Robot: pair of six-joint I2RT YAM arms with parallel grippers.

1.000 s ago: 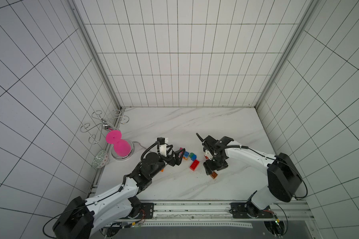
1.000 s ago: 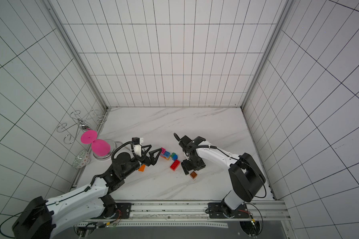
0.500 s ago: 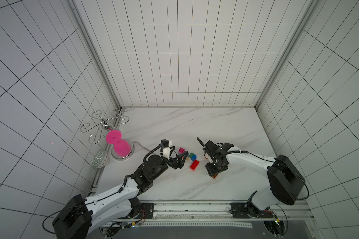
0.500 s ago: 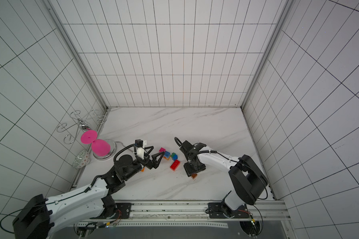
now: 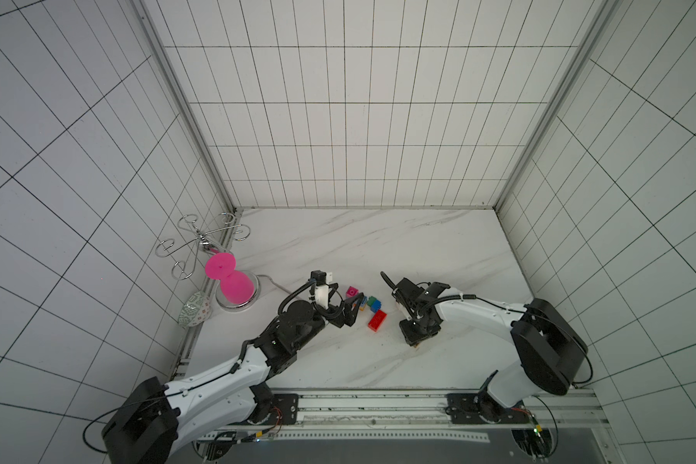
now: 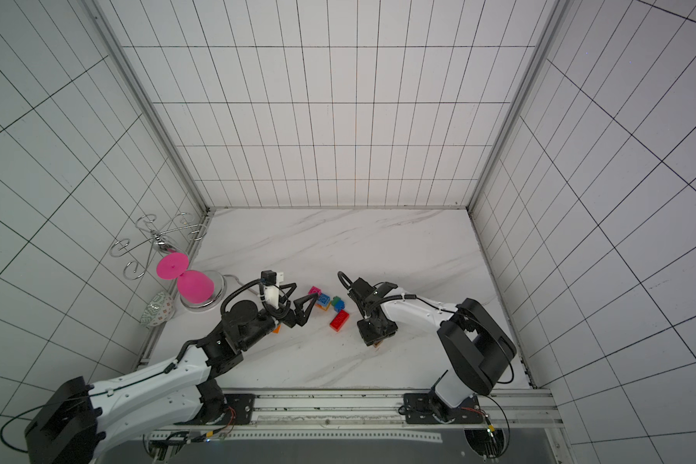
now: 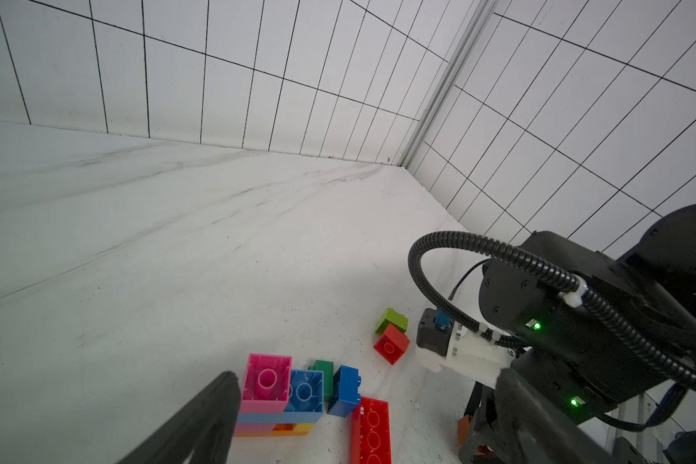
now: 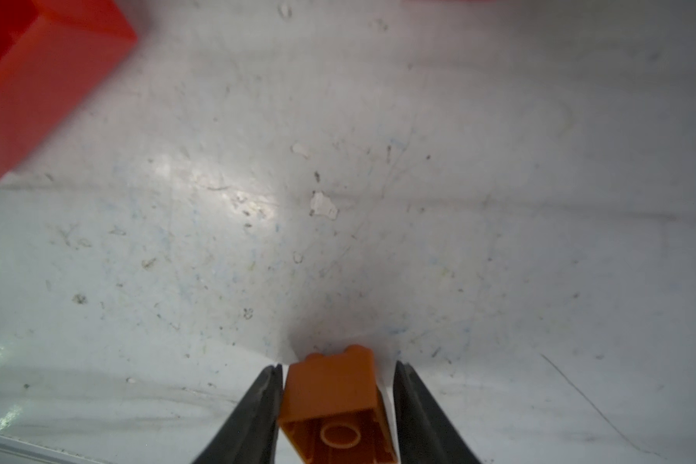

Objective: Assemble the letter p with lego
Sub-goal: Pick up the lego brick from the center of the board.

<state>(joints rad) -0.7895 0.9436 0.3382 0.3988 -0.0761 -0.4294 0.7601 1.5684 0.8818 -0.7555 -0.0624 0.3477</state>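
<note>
Pink plastic forms your container, the hourglass cup (image 5: 234, 283), upright on a shiny round base (image 5: 240, 310) well apart from the long red brick (image 5: 377, 320); neither top view looks inside it, so you cannot tell its contents; the lego you can see lies outside it, on the marble table (image 5: 378, 249).

Your left gripper (image 6: 305, 292) stands wide open and grips nothing; its fingers flank a cluster just beside the long red brick: pink brick (image 7: 266, 379), blue brick (image 7: 304, 391), green brick (image 7: 324, 371); the left wrist view shows the pink and blue ones with their hollow undersides exposed, a detail too small in both top views; that view alone shows a small red brick (image 7: 391, 343) touching a lime brick (image 7: 392, 319), near the long red brick.

Your right gripper (image 8: 337, 365) straddles an orange brick (image 8: 330, 393) near the long red brick; only the right wrist view shows how: one finger lies against the brick, a sliver of table shows before the other, so the jaws are not clamped; in both top views the gripper hides all but an orange edge.
</note>
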